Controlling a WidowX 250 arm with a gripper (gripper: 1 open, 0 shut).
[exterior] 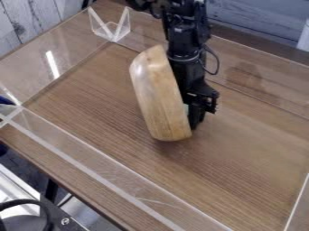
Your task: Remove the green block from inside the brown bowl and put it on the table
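The brown bowl (160, 94) stands tipped up on its edge on the table (97, 117), its rounded underside facing me and its opening turned away. My gripper (201, 105) reaches down from the top behind the bowl's right rim and is shut on that rim, holding the bowl tilted. The green block is hidden from view except for a small sliver between the bowl's right rim and my gripper; the inside of the bowl cannot be seen from here.
Low clear acrylic walls (72, 149) border the tabletop at the front and left. A clear acrylic stand (111, 25) sits at the back left corner. White wooden planks lie beyond the far left edge.
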